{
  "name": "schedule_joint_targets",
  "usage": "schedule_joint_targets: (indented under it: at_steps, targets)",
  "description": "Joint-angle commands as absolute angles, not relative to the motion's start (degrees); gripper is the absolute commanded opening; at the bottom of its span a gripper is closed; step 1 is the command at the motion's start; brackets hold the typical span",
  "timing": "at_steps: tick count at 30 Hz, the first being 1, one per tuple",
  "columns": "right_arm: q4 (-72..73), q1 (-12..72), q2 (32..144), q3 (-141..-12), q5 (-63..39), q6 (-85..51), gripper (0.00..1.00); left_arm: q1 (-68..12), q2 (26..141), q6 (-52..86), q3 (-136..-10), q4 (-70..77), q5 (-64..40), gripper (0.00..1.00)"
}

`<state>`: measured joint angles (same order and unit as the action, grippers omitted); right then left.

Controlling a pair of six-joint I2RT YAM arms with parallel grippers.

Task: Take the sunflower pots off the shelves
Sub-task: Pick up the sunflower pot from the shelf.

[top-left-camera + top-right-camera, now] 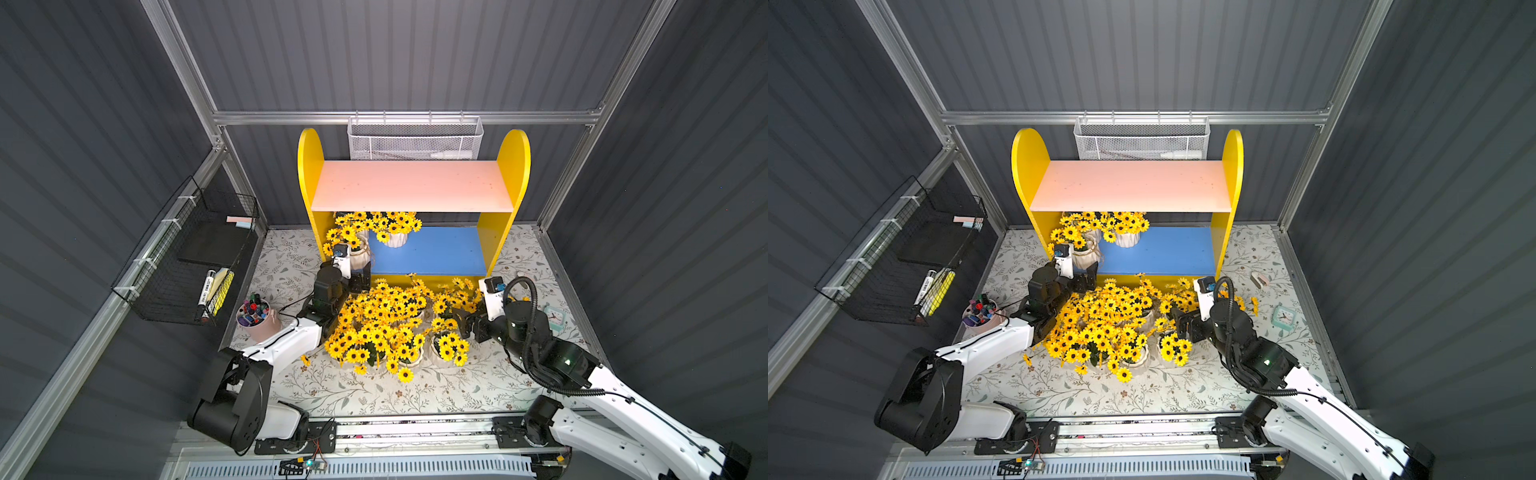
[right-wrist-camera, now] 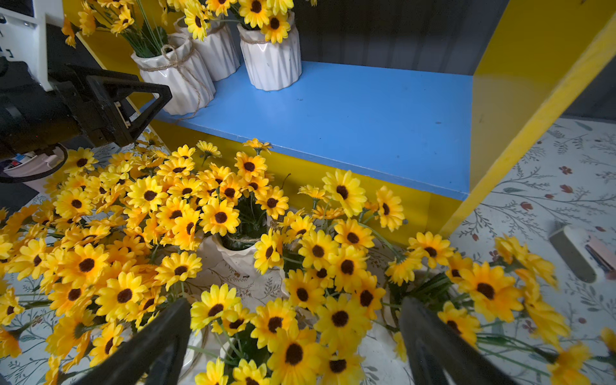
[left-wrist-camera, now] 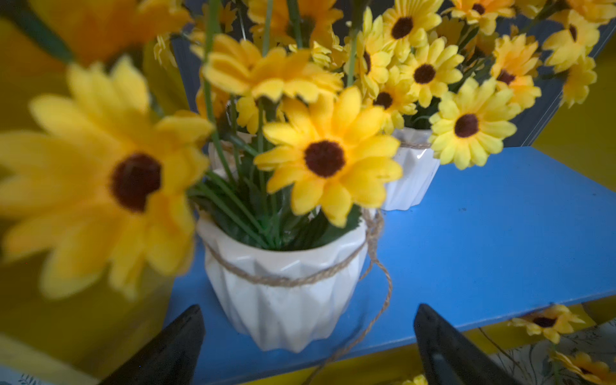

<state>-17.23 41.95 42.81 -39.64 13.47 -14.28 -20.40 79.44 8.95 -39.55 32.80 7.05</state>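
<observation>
Sunflower pots point(image 3: 283, 300) glossy white ceramic, rough twine point(image 3: 283, 281); shelves point(image 1: 415, 187) matt painted wood; white basket point(image 1: 415, 143) metal mesh.

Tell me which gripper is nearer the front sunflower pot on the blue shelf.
Left. The left gripper is open right at the front sunflower pot, at the edge of the blue shelf. The right gripper hangs open above the pots on the table.

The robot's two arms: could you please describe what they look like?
The left arm and right arm have glossy white shells with bulky black joints and thin black cables running along them. The right arm also carries a ribbed black hose and a small green light. The left end effector and right end effector each have two black, tapering fingers.
</observation>
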Motion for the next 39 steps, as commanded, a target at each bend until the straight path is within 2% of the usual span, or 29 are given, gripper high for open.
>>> schedule_joint_targets:
  at_steps: [1,11,22,39]
  targets:
    - [-16.60,41.73,42.84,-39.13,13.22,-13.53,0.99,-20.31,80.28,5.51,-41.84,33.49,6.00,0.99]
    - [-15.56,41.58,43.42,-38.69,12.15,-13.28,0.99,-20.21,83.59,2.59,-43.44,36.02,6.44,0.99]
    - [-14.34,41.42,45.04,-38.76,10.88,-12.62,0.99,-20.21,84.71,6.51,-38.12,50.13,12.97,0.99]
    - [-12.39,40.72,46.38,-38.33,10.14,-12.17,0.99,-20.19,91.45,5.01,-40.11,57.80,10.38,0.99]
